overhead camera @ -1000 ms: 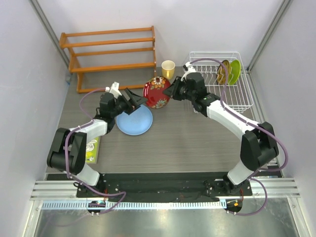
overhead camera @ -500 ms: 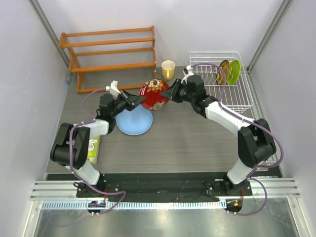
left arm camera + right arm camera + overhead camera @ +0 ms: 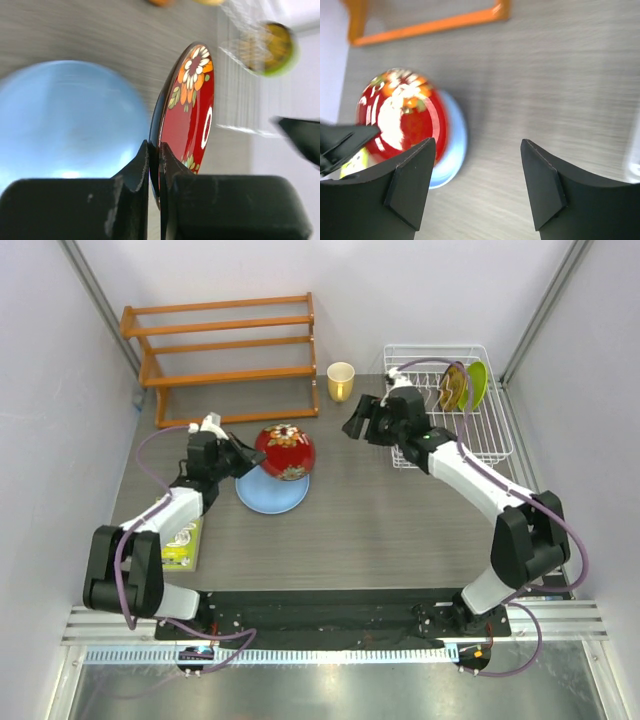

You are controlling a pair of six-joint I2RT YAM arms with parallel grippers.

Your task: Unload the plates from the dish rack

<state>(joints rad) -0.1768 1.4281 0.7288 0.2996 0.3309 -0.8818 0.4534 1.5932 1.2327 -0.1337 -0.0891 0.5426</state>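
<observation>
My left gripper (image 3: 243,457) (image 3: 157,150) is shut on the rim of the red patterned plate (image 3: 286,450) (image 3: 192,110), holding it tilted above the large light blue plate (image 3: 270,492) (image 3: 65,120) that lies flat on the table. The red plate (image 3: 402,112) also shows in the right wrist view, in front of the blue one (image 3: 454,145). My right gripper (image 3: 353,421) (image 3: 477,150) is open with nothing between its fingers, between the red plate and the white wire dish rack (image 3: 490,430). A yellow-brown plate (image 3: 452,386) and a lime green plate (image 3: 476,383) stand upright in the rack.
A yellow cup (image 3: 341,380) stands at the back between the orange wooden shelf rack (image 3: 225,350) and the dish rack. A yellow-green flat pack (image 3: 183,545) lies by the left arm. White walls close in both sides.
The red plate passed from my right gripper to my left. The left shut on its rim and carried it left over the blue plate. The right opened and drew back toward the rack.
</observation>
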